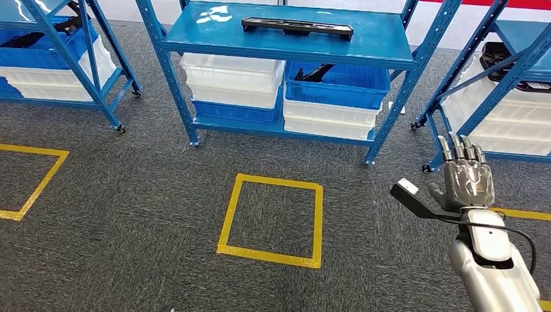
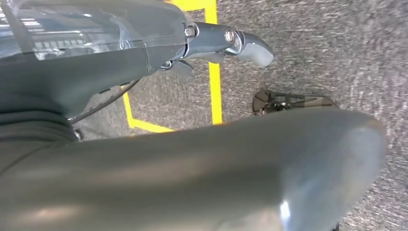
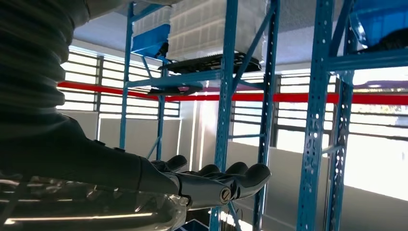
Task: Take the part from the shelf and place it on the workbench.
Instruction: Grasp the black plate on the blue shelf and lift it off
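The long black part (image 1: 297, 26) lies flat on the top board of the middle blue shelf (image 1: 390, 52), toward the far edge of the head view, with nothing touching it. The right hand (image 1: 465, 175) is raised at the right side of that view, on its silver arm (image 1: 494, 270), with the fingers (image 1: 459, 147) held straight, pointing up and lying side by side, the thumb standing off to the side; it holds nothing. The part is well apart from those fingers, up and to the left of them, and the shelf's right-hand uprights stand between the two. Under the top board the shelf carries stacked white bins (image 1: 232, 79) on the left and a blue bin (image 1: 336, 84) set on white ones on the right, something dark showing inside the blue bin. Similar blue shelves with bins stand at either side. On the grey carpet (image 1: 130, 195) before the middle shelf a yellow tape square (image 1: 272, 220) is marked out, with parts of other yellow marks at the left and right edges. In the right wrist view the same hand (image 3: 211, 183) shows its fingers extended with blue rack posts ahead. In the left wrist view the left hand (image 2: 226, 45) hangs over the carpet beside a yellow tape line; whether its fingers are apart or together cannot be told.
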You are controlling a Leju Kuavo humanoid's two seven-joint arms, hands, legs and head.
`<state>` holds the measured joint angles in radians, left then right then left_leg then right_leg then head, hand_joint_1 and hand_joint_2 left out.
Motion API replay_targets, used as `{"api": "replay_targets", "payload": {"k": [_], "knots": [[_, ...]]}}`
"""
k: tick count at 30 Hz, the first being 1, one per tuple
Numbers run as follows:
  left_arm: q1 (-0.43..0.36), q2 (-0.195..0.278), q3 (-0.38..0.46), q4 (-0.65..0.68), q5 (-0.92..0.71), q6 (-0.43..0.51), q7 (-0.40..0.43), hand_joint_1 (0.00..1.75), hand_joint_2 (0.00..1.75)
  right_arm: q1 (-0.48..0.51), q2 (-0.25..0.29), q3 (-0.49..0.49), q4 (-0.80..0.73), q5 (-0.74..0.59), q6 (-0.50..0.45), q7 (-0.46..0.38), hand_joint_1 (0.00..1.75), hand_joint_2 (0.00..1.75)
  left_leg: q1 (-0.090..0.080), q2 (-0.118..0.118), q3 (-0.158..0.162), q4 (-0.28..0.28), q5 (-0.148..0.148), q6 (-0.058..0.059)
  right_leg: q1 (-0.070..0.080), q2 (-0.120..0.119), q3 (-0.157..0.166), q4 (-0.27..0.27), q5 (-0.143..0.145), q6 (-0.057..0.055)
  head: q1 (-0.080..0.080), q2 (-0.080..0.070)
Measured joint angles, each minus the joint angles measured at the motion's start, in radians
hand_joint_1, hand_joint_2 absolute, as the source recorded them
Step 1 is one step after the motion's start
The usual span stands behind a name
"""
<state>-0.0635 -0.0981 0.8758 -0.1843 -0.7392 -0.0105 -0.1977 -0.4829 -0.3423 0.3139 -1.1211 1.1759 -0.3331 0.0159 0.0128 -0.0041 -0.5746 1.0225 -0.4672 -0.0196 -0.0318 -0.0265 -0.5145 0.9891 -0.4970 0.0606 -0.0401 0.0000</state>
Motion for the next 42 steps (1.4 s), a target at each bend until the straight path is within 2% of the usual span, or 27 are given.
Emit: {"api": "replay_targets", "payload": {"k": [4, 8, 15, 22, 33, 37, 42], "knots": [[0.0, 0.009, -0.006, 0.0, -0.021, -0.019, -0.035, 0.0, 0.0, -0.082, 0.004, 0.026, 0.091, -0.015, 0.069, 0.002, 0.0, 1.75, 0.0, 0.0, 0.0, 0.0, 0.001, 0.0, 0.0, 0.0, -0.001, 0.0, 0.001, 0.0, 0.0, 0.0], [0.0, 0.011, -0.008, 0.0, -0.033, -0.026, -0.038, 0.0, 0.0, -0.127, 0.014, 0.038, 0.141, -0.054, 0.082, -0.003, 0.0, 1.75, 0.0, -0.001, -0.001, 0.0, 0.002, 0.0, 0.0, 0.0, -0.001, 0.0, 0.001, 0.0, 0.0, 0.0], [0.0, 0.011, -0.008, 0.0, -0.028, -0.021, 0.009, 0.0, 0.0, -0.157, 0.014, 0.046, 0.16, -0.094, 0.097, -0.002, 0.0, 1.75, 0.0, -0.001, -0.002, 0.0, 0.002, 0.0, 0.0, 0.0, -0.002, 0.0, 0.001, 0.0, 0.0, 0.0], [0.001, 0.008, -0.008, 0.0, -0.022, -0.026, -0.004, 0.0, 0.0, -0.175, -0.003, 0.053, 0.16, -0.088, 0.123, 0.004, 0.0, 1.75, 0.0, 0.0, -0.002, 0.0, 0.002, 0.001, 0.0, 0.0, -0.003, 0.0, 0.002, 0.0, 0.0, 0.0], [0.001, 0.0, -0.005, 0.0, -0.021, -0.036, -0.024, 0.0, 0.0, -0.221, -0.001, 0.089, 0.179, -0.075, 0.159, 0.011, 0.0, 1.75, 0.0, -0.001, -0.002, 0.0, 0.002, 0.001, 0.0, 0.0, -0.003, 0.0, 0.002, 0.0, 0.0, 0.0], [0.001, -0.001, -0.005, 0.0, -0.024, -0.037, -0.034, 0.0, 1.75, -0.24, 0.002, 0.105, 0.193, -0.084, 0.156, 0.011, 0.0, 1.75, 0.0, -0.001, -0.003, 0.0, 0.002, 0.001, 0.0, 0.0, -0.003, 0.0, 0.002, 0.0, 0.0, 0.0], [0.0, -0.004, -0.003, 0.0, -0.026, -0.036, -0.033, 0.0, 1.75, -0.256, 0.007, 0.12, 0.208, -0.098, 0.142, -0.01, 0.0, 1.75, 0.0, -0.001, -0.003, 0.0, 0.002, 0.001, 0.0, 0.0, -0.003, 0.0, 0.002, 0.0, 0.0, 0.0]]}}
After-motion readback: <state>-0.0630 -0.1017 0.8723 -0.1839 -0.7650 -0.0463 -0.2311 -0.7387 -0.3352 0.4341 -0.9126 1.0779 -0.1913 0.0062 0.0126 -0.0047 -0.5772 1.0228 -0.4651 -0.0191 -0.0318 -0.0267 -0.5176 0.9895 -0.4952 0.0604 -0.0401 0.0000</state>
